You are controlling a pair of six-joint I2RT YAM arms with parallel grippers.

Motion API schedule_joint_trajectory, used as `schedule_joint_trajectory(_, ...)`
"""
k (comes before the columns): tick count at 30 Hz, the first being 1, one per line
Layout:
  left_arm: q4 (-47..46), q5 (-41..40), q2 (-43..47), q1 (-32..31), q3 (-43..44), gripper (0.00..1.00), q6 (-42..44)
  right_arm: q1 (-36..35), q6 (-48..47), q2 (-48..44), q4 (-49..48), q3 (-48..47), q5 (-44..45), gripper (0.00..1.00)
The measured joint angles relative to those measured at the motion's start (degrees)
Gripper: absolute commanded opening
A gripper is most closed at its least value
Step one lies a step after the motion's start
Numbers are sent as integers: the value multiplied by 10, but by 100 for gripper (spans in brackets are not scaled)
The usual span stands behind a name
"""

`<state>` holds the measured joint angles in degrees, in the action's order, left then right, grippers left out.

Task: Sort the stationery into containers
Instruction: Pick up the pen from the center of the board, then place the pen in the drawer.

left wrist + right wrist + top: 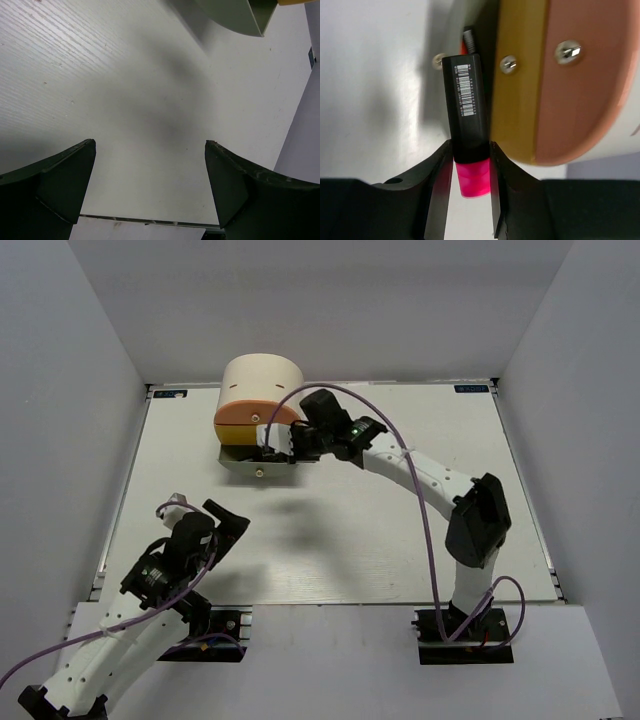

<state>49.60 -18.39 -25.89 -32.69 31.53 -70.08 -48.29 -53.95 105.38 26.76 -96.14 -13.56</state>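
Observation:
A cream half-cylinder cabinet point(262, 375) stands at the back of the table. Its orange drawer point(240, 415) and yellow drawer point(233, 437) are closed, and a pale bottom drawer point(243, 466) is pulled out. My right gripper point(283, 447) is shut on a black highlighter point(465, 100) with a pink cap point(472, 180), held over the pulled-out drawer beside the yellow drawer front point(512, 90). Another marker end point(468, 42) shows inside that drawer. My left gripper point(222, 533) is open and empty over bare table at the near left; it also shows in the left wrist view point(150, 143).
The white table point(350, 530) is walled in by grey panels on three sides. The right arm point(440, 485) reaches diagonally across the back right. The pulled-out drawer's corner point(235, 15) shows at the top of the left wrist view.

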Motion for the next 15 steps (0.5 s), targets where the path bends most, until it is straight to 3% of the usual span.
schedule_joint_trajectory(5, -13, 5, -3, 0, 0, 100, 0, -3, 22, 78, -28, -92, 31, 0)
schedule_joint_trajectory(15, -19, 11, -1, 0, -6, 100, -3, -7, 37, 136, -56, -94, 56, 0)
